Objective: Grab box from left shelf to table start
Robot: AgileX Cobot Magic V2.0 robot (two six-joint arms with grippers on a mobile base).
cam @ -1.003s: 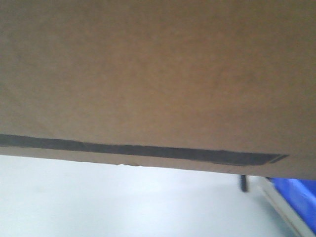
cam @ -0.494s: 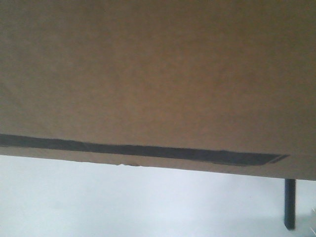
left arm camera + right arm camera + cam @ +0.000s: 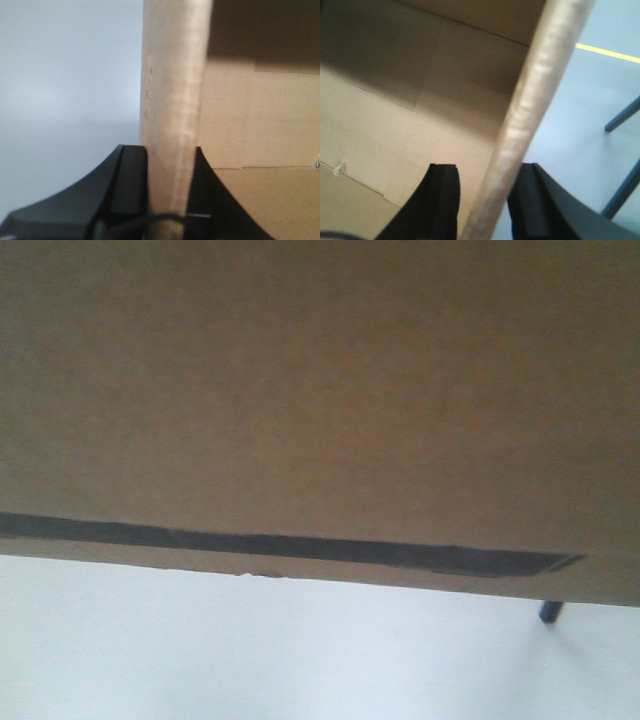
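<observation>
Pinching a wall of the box (image 3: 320,390) apiece, the left gripper (image 3: 169,170) and right gripper (image 3: 487,187) are clenched on cardboard; a white surface (image 3: 300,660) lies below the box

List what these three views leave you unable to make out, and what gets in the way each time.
- Front view: the box fills most of the frame, hiding everything behind it.
- Front view: a dark leg shows only its tip below the box.
- Left wrist view: beyond the left gripper, the frame cuts off most of the box.
- Right wrist view: past the right gripper, blue-grey legs are cut off by the frame edge.
</observation>
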